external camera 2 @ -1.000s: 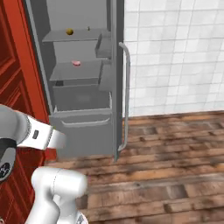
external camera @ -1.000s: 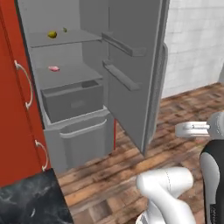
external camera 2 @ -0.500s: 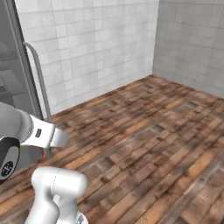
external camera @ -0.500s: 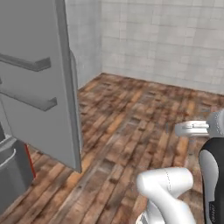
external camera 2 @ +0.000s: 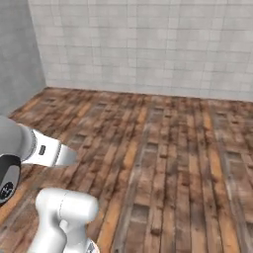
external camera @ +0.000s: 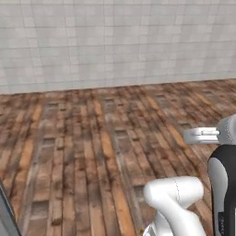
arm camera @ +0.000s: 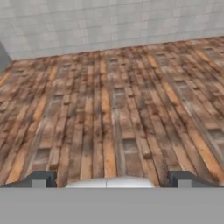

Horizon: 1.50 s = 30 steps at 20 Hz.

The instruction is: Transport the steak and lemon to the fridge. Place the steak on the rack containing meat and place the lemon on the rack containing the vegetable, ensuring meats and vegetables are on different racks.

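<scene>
My gripper (arm camera: 111, 179) is open: its two dark fingertips (arm camera: 40, 179) stand far apart at the bottom of the hand view, and nothing sits between them. It points down and forward over bare wooden floor (arm camera: 113, 100). The steak, the lemon, the fridge and its racks are out of view. The white arm rises at the lower right of the left base view (external camera: 177, 203) and at the lower left of the right base view (external camera 2: 44, 150).
Brown plank floor (external camera: 106, 138) runs up to a white tiled wall (external camera: 115, 41). A plain grey surface (external camera 2: 17, 54) stands at the left of the right base view. A thin grey edge (external camera: 7, 212) shows at the left base view's bottom left corner.
The whole picture has swung: the base has turned away from the open fridge, which slid out on the left. Floor and tiled wall have replaced it. The gripper stays open.
</scene>
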{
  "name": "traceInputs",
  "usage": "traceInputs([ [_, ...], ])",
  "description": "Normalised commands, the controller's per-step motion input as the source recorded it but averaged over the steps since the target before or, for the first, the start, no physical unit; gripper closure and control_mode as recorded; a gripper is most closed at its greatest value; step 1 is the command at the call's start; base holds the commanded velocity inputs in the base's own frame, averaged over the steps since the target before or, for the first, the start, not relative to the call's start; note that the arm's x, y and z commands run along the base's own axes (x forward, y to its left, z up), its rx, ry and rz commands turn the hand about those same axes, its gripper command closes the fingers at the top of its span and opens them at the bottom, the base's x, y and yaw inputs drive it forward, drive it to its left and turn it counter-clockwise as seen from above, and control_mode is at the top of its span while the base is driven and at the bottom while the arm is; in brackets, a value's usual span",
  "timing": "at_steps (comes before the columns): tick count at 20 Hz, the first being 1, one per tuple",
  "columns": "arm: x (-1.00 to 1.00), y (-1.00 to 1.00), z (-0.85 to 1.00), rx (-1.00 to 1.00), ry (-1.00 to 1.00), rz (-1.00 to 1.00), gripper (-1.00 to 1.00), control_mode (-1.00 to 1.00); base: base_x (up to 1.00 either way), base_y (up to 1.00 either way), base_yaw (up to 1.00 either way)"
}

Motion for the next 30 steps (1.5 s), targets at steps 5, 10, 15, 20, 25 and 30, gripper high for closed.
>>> traceInputs([
  [5, 0.0, 0.0, 0.0, 0.0, 0.0, 0.0, -1.0, 1.0, 0.0, -0.47, -0.87],
  [10, 0.0, 0.0, 0.0, 0.0, 0.0, 0.0, -1.0, 1.0, 0.0, -0.49, -0.84],
  [15, 0.0, 0.0, 0.0, 0.0, 0.0, 0.0, -1.0, 1.0, 0.6, -0.11, -0.66],
  [20, 0.0, 0.0, 0.0, 0.0, 0.0, 0.0, -1.0, 1.0, 1.0, 0.0, -0.28],
  [25, 0.0, 0.0, 0.0, 0.0, 0.0, 0.0, -1.0, 1.0, 1.0, 0.01, -0.22],
  [30, 0.0, 0.0, 0.0, 0.0, 0.0, 0.0, -1.0, 1.0, 1.0, 0.34, -0.21],
])
